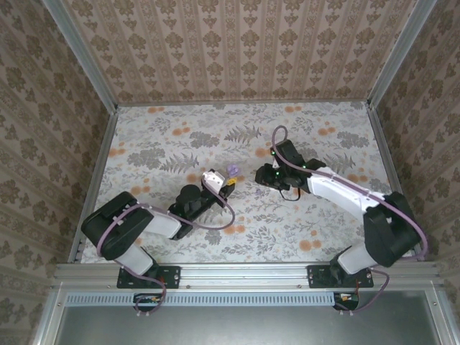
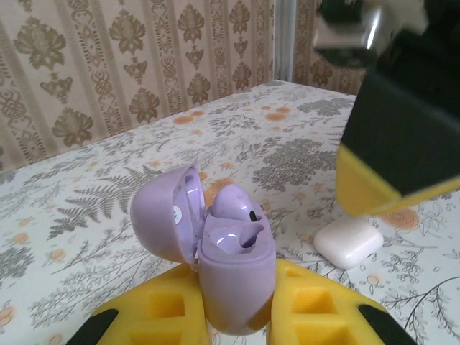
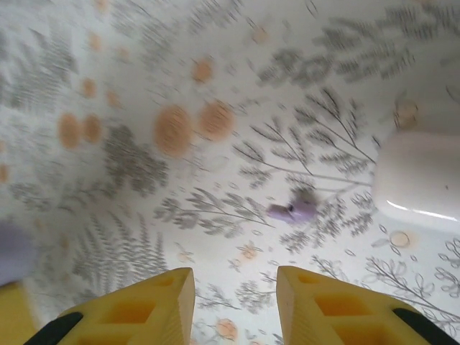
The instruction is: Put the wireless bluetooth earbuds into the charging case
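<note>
The lilac charging case (image 2: 237,277) stands upright between my left gripper's (image 2: 233,287) yellow fingers, which are shut on its body. Its lid (image 2: 162,215) hangs open to the left. One lilac earbud (image 2: 233,203) sits in the far socket, and the near socket (image 2: 248,237) is hollow. In the top view the case (image 1: 231,171) is held above mid-table by the left gripper (image 1: 223,181). A second lilac earbud (image 3: 293,211) lies loose on the floral tabletop, ahead and slightly right of my right gripper (image 3: 236,277), which hovers open above it. The right gripper (image 1: 264,176) is close to the right of the case.
A white earbud case (image 3: 417,180) lies shut on the table just right of the loose earbud; it is also seen in the left wrist view (image 2: 350,243) below the right gripper's yellow finger (image 2: 366,190). Patterned walls (image 1: 237,50) enclose the table on three sides.
</note>
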Robot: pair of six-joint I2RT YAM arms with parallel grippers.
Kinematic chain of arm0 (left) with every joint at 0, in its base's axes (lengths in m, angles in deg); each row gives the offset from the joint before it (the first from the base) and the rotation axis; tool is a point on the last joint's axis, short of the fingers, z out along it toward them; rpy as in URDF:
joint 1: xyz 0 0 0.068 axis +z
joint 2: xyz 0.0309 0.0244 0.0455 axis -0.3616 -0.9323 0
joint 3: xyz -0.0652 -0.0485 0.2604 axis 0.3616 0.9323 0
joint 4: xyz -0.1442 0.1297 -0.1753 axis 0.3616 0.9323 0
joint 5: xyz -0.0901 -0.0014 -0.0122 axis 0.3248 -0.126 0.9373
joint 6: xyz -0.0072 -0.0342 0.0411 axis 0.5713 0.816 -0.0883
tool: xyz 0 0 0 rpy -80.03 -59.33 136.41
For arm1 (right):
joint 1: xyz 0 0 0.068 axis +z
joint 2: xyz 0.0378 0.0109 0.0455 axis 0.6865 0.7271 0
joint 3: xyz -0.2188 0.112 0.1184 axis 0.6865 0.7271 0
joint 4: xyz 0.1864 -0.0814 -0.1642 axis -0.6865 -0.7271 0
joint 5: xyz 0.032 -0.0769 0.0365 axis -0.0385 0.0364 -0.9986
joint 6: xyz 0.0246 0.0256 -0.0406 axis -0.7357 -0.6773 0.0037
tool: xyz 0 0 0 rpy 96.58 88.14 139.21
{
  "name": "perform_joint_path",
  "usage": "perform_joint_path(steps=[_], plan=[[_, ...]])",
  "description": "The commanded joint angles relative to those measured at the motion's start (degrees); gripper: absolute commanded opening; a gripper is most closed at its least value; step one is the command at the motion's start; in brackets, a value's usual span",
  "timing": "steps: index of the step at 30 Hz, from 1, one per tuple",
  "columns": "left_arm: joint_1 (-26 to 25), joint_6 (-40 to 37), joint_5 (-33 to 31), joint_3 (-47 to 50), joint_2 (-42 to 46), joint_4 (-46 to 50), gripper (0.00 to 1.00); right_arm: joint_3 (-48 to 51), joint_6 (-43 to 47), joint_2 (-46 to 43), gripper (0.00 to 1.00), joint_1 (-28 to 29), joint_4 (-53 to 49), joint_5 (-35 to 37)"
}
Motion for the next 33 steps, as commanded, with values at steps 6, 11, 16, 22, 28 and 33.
perform_joint_path(steps=[6, 11, 16, 22, 28, 33], plan=[[1.3, -3.7, -2.3, 1.8, 7.1, 3.2, 0.02, -5.2, -2.2, 9.0, 0.37, 0.1, -8.4, -2.0], [2.4, -3.6, -2.1, 2.9, 8.8, 3.6, 0.02, -8.3, -1.5, 14.3, 0.36, 0.8, -8.4, -2.8], [3.5, -3.1, -2.0, 3.9, 10.3, 4.3, 0.02, -11.0, -0.3, 18.4, 0.36, 0.8, -10.8, -2.6], [4.6, -3.2, -1.8, 4.3, 12.2, 6.3, 0.02, -13.1, 0.6, 21.4, 0.35, 0.8, -11.2, -2.5], [5.3, -3.4, -1.8, 5.0, 13.3, 6.9, 0.02, -14.9, 1.5, 23.7, 0.35, 0.8, -10.0, -2.8], [5.8, -3.6, -1.6, 5.0, 14.0, 7.9, 0.02, -16.5, 2.2, 25.3, 0.35, 0.8, -9.0, -3.7]])
